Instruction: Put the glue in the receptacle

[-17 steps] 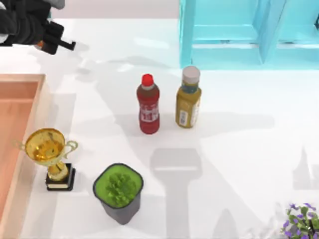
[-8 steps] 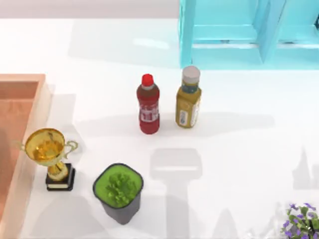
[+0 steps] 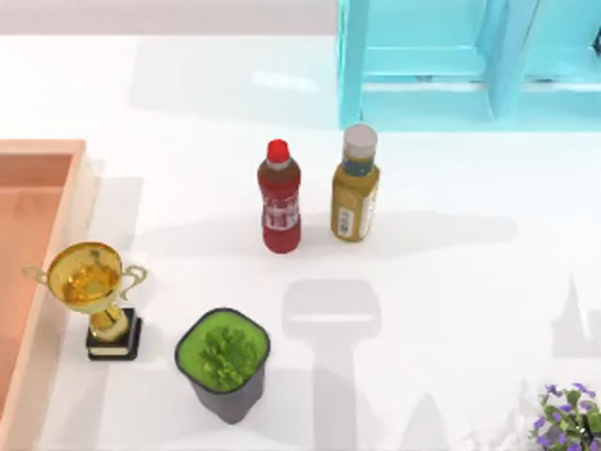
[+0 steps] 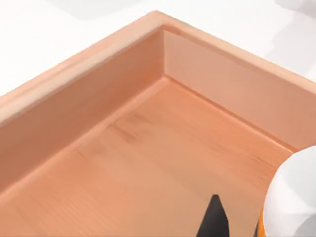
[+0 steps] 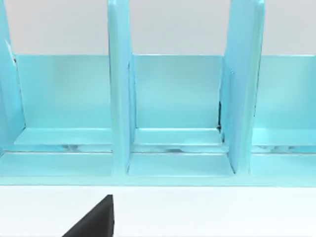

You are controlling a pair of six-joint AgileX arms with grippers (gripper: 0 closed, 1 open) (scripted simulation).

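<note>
Now | left claw (image 4: 237, 224) over receptacle (image 4: 148, 148) corner | grips glue (image 4: 291, 197) | right claw's opening unclear

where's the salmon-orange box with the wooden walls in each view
Top view: the salmon-orange shallow box with light wooden walls lies at the table's left edge, beside the gold trophy cup.
Left wrist view: its inner corner and floor spread across the picture, under a white rounded object.
Right wrist view: not in it; the turquoise shelf unit is there.
Shared landmark: the box's wall corner, in the top and left wrist views.
</note>
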